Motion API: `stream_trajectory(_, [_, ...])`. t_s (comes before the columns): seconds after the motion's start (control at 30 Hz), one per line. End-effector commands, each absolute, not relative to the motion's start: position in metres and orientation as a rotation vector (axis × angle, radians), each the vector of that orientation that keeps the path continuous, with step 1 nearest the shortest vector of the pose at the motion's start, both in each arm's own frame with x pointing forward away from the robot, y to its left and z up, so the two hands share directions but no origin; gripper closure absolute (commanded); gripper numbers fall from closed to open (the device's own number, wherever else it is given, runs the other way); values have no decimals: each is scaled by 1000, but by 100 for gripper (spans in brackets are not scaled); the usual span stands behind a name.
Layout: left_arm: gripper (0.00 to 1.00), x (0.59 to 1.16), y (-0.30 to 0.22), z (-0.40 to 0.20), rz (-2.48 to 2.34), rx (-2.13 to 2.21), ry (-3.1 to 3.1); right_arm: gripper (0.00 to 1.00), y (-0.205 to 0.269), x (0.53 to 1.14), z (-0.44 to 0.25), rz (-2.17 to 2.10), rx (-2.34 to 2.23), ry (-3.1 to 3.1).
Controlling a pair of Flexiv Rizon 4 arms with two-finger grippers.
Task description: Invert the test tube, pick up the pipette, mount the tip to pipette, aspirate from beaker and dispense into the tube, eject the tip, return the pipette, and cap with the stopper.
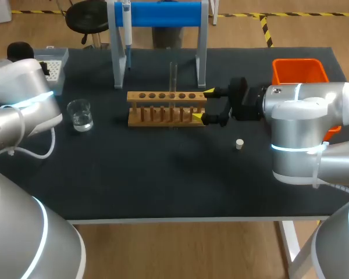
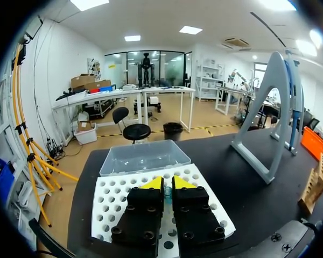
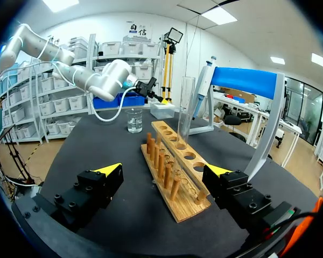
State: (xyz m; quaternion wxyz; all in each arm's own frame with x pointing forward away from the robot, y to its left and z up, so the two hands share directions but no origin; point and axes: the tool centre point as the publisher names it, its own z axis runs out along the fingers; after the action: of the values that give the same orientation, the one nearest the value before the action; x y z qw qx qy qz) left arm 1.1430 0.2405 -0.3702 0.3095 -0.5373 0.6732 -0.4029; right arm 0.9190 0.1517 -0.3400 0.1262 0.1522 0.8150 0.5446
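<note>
The wooden rack point(image 1: 166, 107) stands mid-table with a clear test tube point(image 1: 173, 72) upright in its back row. My right gripper point(image 1: 200, 104) is open, one yellow-tipped finger on each side of the rack's right end point(image 3: 172, 172); the test tube point(image 3: 185, 107) rises ahead of it. My left gripper point(image 2: 167, 184) hovers over the white tip box point(image 2: 118, 199), its fingers close together on a small bluish pipette tip point(image 2: 167, 192). The pipette point(image 1: 127, 29) hangs on the blue stand. A beaker point(image 1: 80, 114) of water sits left of the rack, and the stopper point(image 1: 239, 144) lies to the right.
The tip box point(image 1: 52, 67) is at the back left corner, its clear lid point(image 2: 142, 156) behind the holes. An orange bin point(image 1: 299, 72) stands at the back right. The stand's grey legs point(image 1: 119, 64) flank the space behind the rack.
</note>
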Motion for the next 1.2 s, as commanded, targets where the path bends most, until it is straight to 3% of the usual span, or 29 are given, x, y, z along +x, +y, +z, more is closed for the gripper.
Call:
stream_trajectory(0.03, [100,1145,242,-372,-1060,-1423,1782,0,152,919,-340,1586,444,2371])
stream_trajectory(1.2, [100,1144,240,-358,-1034,-1396,1778,0,152,919,-340,1586,444,2371])
